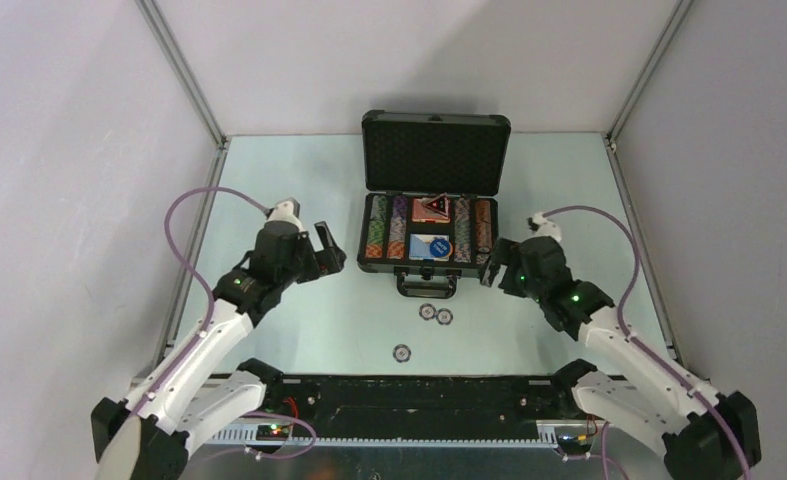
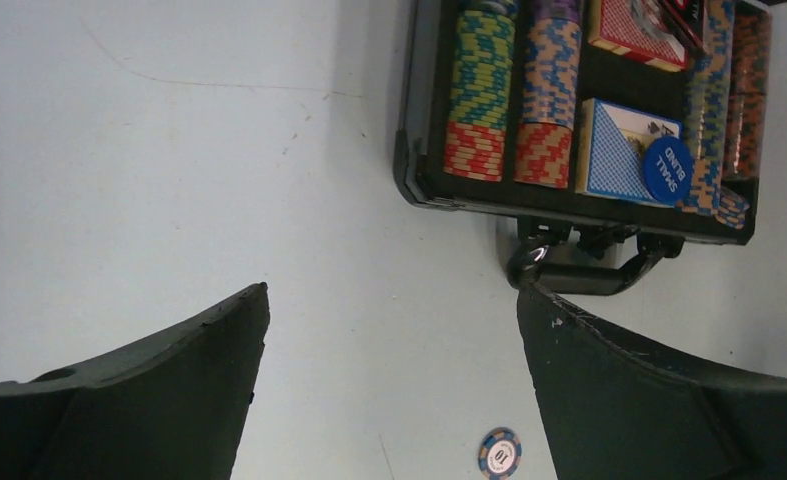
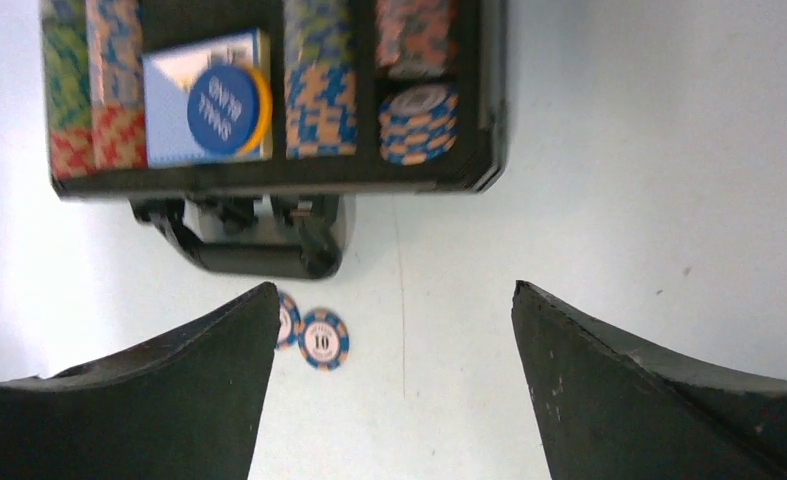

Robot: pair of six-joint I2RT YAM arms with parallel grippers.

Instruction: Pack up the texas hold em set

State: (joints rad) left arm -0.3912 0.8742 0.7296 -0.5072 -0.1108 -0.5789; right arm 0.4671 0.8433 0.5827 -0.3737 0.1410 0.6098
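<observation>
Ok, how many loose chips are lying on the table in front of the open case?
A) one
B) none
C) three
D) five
C, three: in the overhead view two chips lie side by side just in front of the case handle, and a third chip lies apart from them, lower in the view.

Case lining (image 1: pixel 435 155): textured foam, apparently. Handle (image 2: pixel 579 272): glossy black plastic. Tabletop (image 2: pixel 219 150): smooth, matt, lightly scuffed. Fingers (image 2: pixel 149 400): matt black.
</observation>
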